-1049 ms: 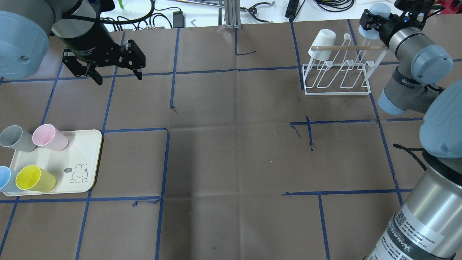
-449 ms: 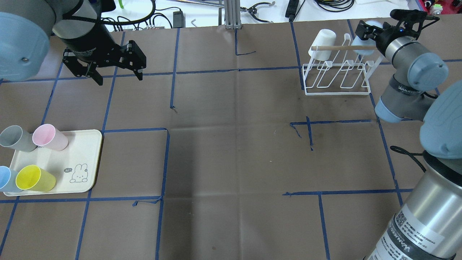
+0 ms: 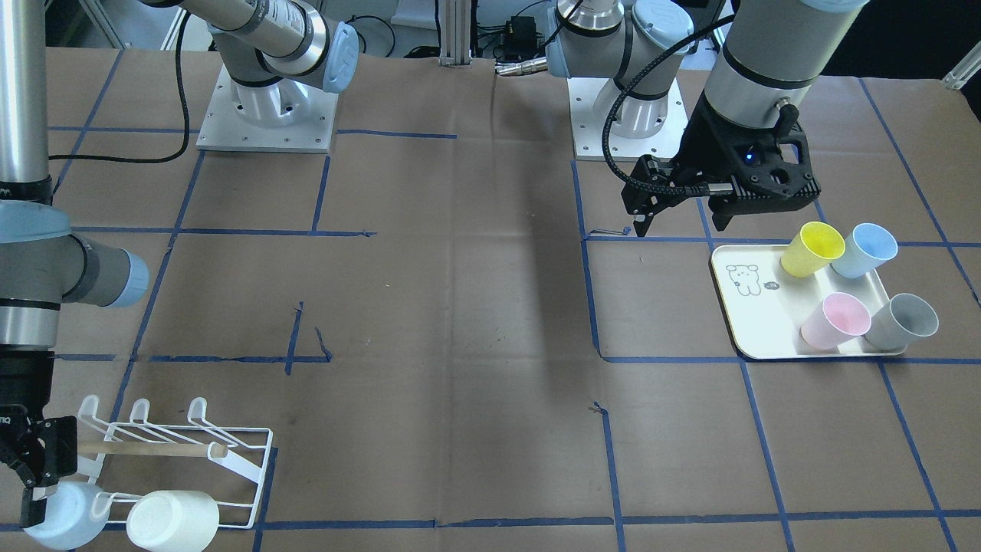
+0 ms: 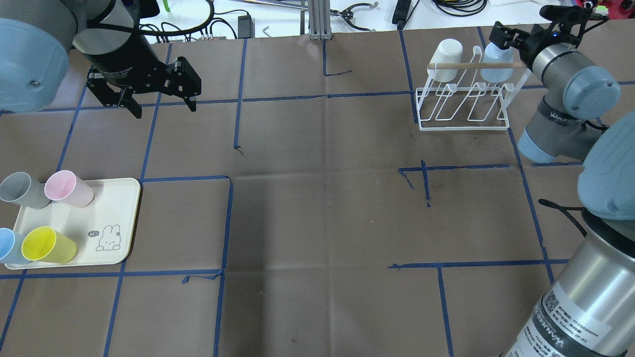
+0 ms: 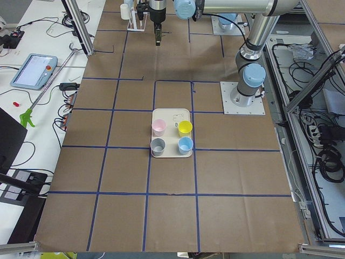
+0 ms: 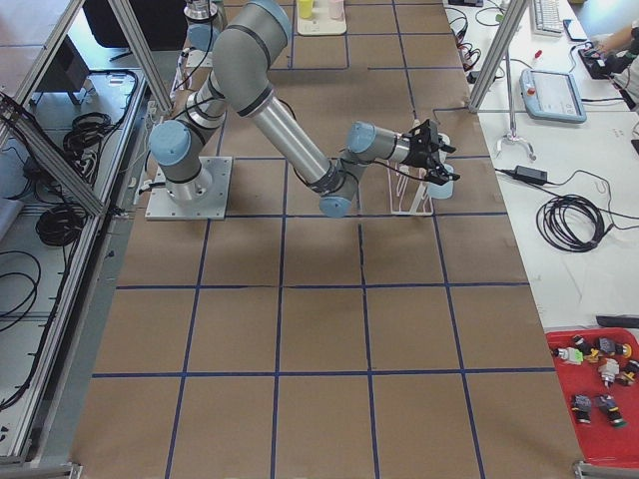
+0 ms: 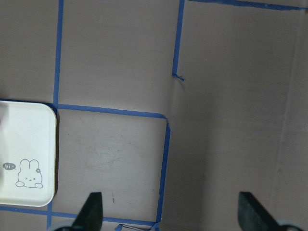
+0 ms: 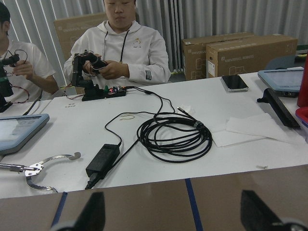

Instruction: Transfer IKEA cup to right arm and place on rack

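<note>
A pale blue IKEA cup (image 4: 496,68) hangs upside down on the white wire rack (image 4: 464,124), behind its wooden dowel (image 4: 476,65); it also shows in the front-facing view (image 3: 67,515). A white cup (image 4: 446,59) hangs beside it. My right gripper (image 4: 500,37) is just behind the blue cup. In the right wrist view its fingers (image 8: 91,214) stand wide apart with nothing between them. My left gripper (image 4: 163,106) is open and empty, hovering above the far left of the table.
A cream tray (image 4: 114,218) at the front left holds a grey cup (image 4: 20,190), a pink cup (image 4: 67,188), a yellow cup (image 4: 47,245) and a blue cup (image 4: 7,245). Operators sit at a white desk beyond the table's far edge.
My right gripper brought the blue cup down and leftward onto the rack, let go of it and drew back slightly. The left arm has hardly moved.
</note>
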`<state>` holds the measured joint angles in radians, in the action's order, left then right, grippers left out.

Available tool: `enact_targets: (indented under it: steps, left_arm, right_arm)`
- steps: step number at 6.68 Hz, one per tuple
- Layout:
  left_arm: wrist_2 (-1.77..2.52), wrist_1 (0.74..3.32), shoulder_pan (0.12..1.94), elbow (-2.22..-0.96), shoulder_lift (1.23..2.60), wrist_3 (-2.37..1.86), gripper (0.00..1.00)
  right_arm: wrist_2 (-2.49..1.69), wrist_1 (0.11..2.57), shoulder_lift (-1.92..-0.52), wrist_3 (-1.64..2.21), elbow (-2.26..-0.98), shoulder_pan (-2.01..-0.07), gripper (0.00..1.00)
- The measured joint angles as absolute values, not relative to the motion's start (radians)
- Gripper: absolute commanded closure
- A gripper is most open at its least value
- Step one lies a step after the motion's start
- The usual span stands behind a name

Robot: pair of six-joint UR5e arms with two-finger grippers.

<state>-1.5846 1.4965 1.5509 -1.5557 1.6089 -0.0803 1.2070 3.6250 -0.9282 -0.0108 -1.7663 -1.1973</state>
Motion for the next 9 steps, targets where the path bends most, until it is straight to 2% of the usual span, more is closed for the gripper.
enact_targets:
  steps: [2, 6, 9]
  left_arm:
    - [-1.586, 1.496, 1.551, -1.557, 1.609, -0.08, 0.01]
    - [-1.586, 1.496, 1.551, -1.557, 1.609, -0.08, 0.01]
    - [-1.586, 1.496, 1.551, -1.558, 1.609, -0.08, 0.01]
  right_arm:
    - [1.208, 3.48, -0.999, -0.006, -1.728, -1.201, 0.0]
    - [1.225, 2.825, -1.235, -0.015, -1.707, -1.246, 0.0]
    - [1.379, 2.382, -1.399, -0.009, -1.708, -1.37, 0.0]
